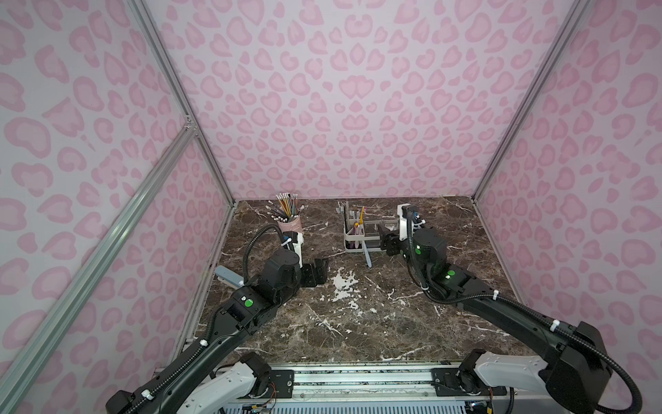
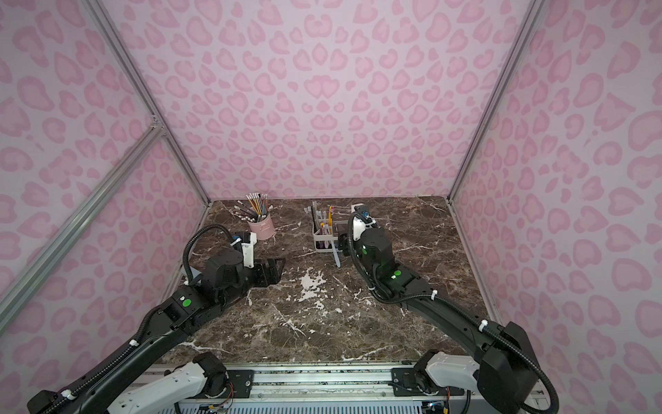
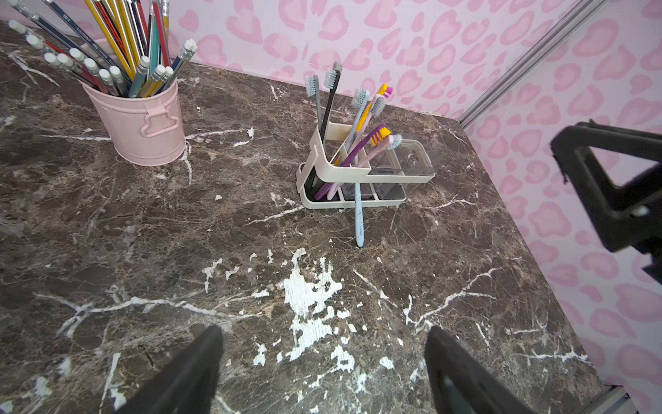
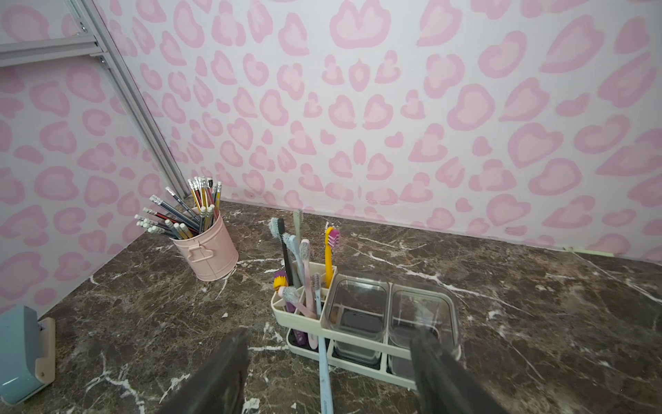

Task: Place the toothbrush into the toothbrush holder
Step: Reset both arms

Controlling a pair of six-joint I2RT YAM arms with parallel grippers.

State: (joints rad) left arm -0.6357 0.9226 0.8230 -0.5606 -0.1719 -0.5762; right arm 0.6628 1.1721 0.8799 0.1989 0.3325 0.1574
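The white toothbrush holder (image 1: 348,247) (image 2: 316,246) (image 3: 340,175) (image 4: 304,320) stands at the back of the marble table, with two clear square cups (image 4: 358,304) in it. A light blue toothbrush (image 1: 367,256) (image 2: 336,258) (image 3: 359,222) (image 4: 324,376) leans on the holder's front rail. Its head is up at the slot section and its handle end rests on the table outside. My right gripper (image 1: 385,244) (image 2: 342,244) (image 4: 331,333) is open high above the table, near the right end of the holder. My left gripper (image 1: 320,272) (image 2: 274,270) (image 3: 324,329) is open and empty over bare table.
Several other toothbrushes (image 3: 333,93) stand in the holder's slots. A pink cup of pencils (image 1: 291,227) (image 3: 143,125) (image 4: 207,254) stands at the back left. A pale blue device (image 1: 229,276) (image 4: 18,355) lies by the left wall. Pink walls close three sides.
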